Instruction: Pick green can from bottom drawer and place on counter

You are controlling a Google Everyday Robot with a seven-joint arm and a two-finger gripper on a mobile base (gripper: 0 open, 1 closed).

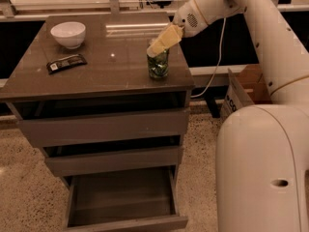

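Fingers [166, 36] of the gripper [152, 51] close on the green can [158, 66] at its top. Beneath them it stands on the counter [96, 71]. Placing looks nearly done; next comes letting go and lifting clear.

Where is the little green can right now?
The green can stands upright on the counter, near its front right corner in the camera view, with the claw at its top. The white bowl sits further left.
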